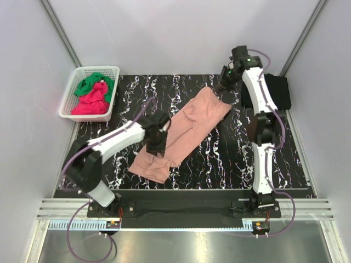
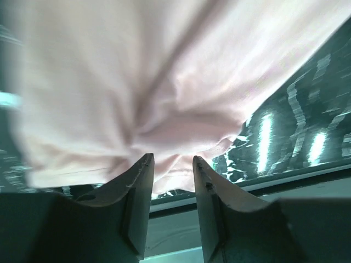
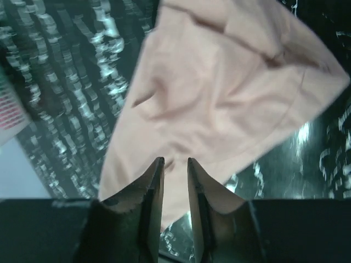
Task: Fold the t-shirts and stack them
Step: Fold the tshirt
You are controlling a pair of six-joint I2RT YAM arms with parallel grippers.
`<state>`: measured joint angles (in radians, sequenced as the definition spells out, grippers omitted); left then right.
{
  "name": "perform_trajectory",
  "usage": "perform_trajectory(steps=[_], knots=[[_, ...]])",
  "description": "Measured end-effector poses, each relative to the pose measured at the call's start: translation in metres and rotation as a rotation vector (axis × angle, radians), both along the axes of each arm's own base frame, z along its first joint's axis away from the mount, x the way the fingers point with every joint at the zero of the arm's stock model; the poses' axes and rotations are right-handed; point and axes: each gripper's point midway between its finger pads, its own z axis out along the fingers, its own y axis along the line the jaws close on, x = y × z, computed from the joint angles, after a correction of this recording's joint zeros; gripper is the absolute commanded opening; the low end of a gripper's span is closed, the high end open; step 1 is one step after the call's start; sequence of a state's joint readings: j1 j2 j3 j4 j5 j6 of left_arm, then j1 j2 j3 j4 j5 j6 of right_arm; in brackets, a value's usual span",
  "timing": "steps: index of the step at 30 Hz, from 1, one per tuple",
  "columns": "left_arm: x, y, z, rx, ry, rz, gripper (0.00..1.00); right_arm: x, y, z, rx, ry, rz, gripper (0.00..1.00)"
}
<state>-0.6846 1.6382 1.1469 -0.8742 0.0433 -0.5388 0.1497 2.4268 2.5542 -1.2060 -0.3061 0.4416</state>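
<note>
While left hand (image 2: 172, 159) and right hand (image 3: 175, 160) stand half-open, empty, salmon-pink t-shirt (image 1: 192, 123) lies diagonal, rumpled

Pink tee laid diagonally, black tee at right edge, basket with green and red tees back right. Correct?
No. The basket sits back left, not back right, as the top view shows. The rest holds: pink tee diagonal, black tee at right edge, green tee and red tee in the basket.

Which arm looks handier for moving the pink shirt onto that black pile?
Probably the right. Its tool is at the far end of the salmon-pink t-shirt, close beside the black folded shirt. The left tool is at the near end, farther from that pile.
</note>
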Motion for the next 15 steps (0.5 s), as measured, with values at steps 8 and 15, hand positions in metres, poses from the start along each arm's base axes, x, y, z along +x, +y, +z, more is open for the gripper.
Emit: perform_trajectory(steps=[8,15], knots=[[0.034,0.040,0.055,-0.047,-0.178,0.121,0.41,-0.142,0.014,0.091,0.033,-0.096,0.024,0.37],[0.012,0.054,0.029,0.011,-0.095,0.111,0.41,-0.196,0.021,-0.011,-0.026,0.181,0.032,0.09]])
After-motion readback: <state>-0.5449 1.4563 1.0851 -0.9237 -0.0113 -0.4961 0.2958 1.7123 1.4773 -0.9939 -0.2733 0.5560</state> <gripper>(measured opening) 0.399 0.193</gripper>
